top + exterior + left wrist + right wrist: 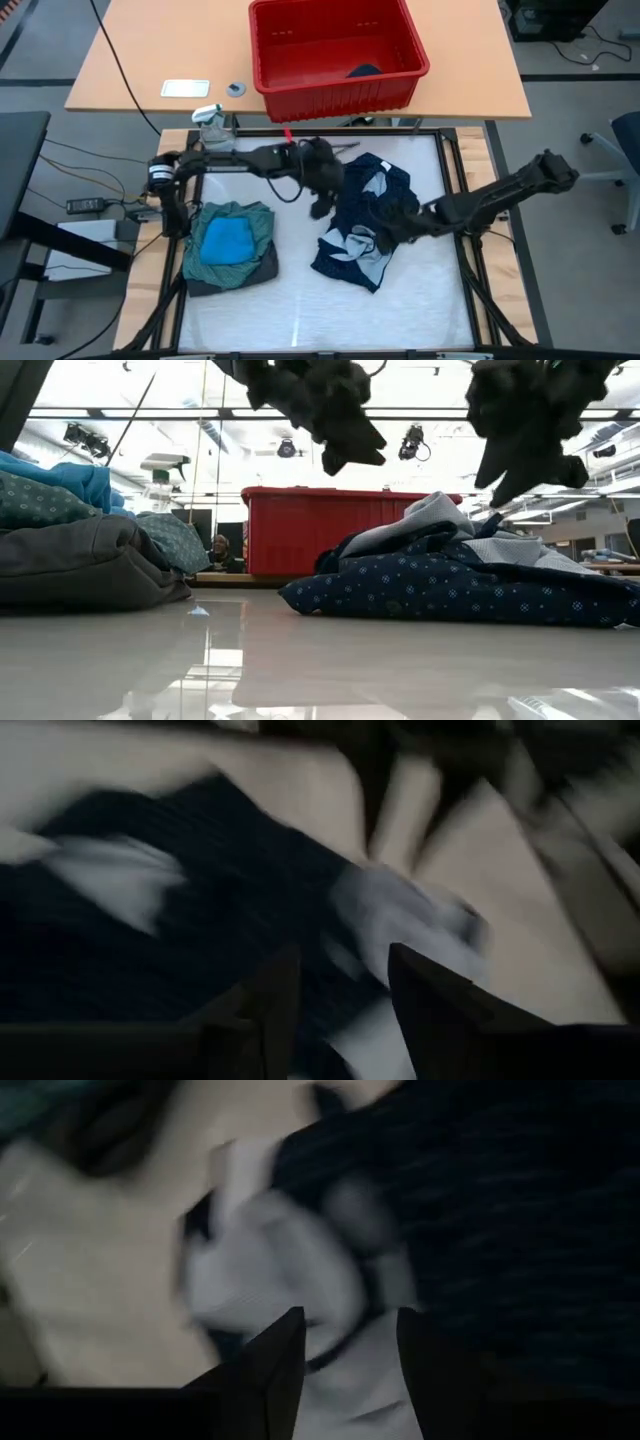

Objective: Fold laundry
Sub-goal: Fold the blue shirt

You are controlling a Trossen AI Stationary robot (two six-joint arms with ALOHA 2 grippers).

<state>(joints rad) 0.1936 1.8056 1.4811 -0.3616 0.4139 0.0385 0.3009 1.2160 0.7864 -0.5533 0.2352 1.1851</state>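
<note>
Item one: navy dotted piece (362, 222), crumpled right of table centre, its whitish piece (368, 262) showing at the near edge. Item two: folded stack at my left, small bright blue piece (225, 240) atop the teal-green shirt (262, 222) and dark grey piece (262, 272). My left gripper (340, 995) and right gripper (348, 1348) hover above the navy heap, fingers spread, pinching nothing. Red bin (335, 48) sits beyond.

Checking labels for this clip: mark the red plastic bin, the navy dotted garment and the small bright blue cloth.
red plastic bin (335, 85), high view, front wall.
navy dotted garment (352, 215), high view, middle.
small bright blue cloth (226, 241), high view, centre.
</note>
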